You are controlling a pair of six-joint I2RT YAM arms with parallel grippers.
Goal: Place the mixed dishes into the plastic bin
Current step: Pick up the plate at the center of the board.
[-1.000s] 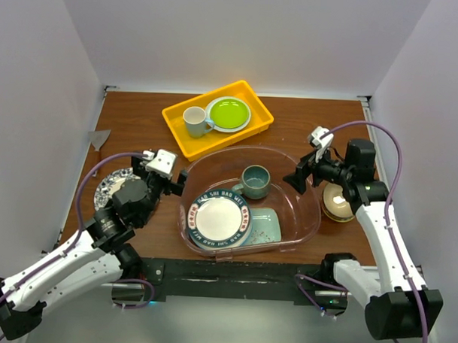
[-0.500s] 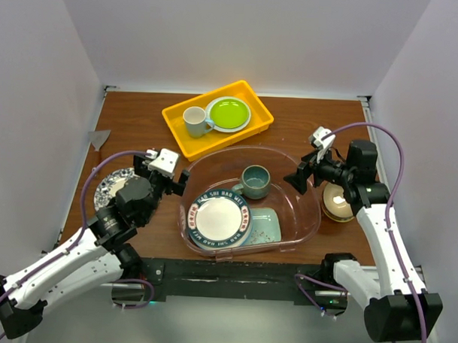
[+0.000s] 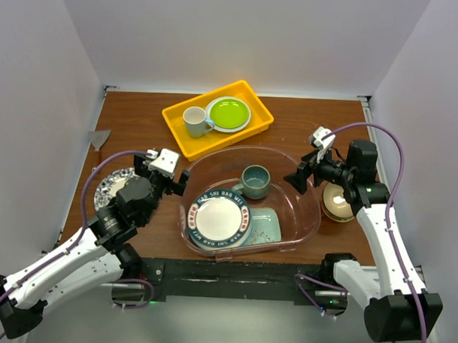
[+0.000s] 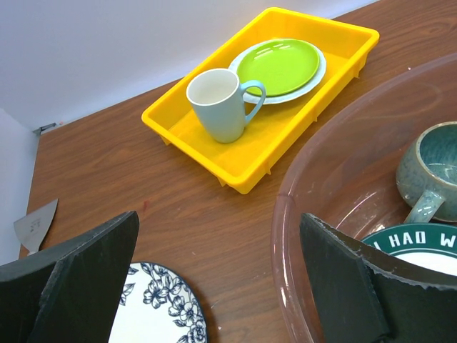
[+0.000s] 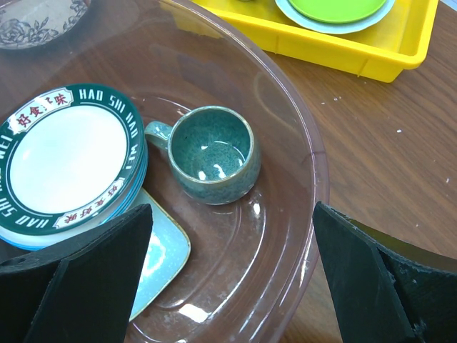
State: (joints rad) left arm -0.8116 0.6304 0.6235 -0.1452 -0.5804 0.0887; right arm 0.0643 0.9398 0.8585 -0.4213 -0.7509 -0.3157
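Top view: my left pincer (image 3: 163, 171) and right pincer (image 3: 306, 168) both stand spread wide, gripping nothing, on either side of the plastic bin (image 3: 309, 191). In the bin lie the white plate (image 3: 220, 218), the mint tray (image 3: 269, 227) partly under that plate, and the teal mug (image 3: 255, 180). My arms partly hide the blue-floral plate (image 3: 105, 188) left of the bin and the tan bowl (image 3: 335, 200) right of it. Left wrist: the floral plate and the mug are cut off by the frame edge. Right wrist: the frame edge cuts off the white plate's left rim, and only a corner of the mint tray shows.
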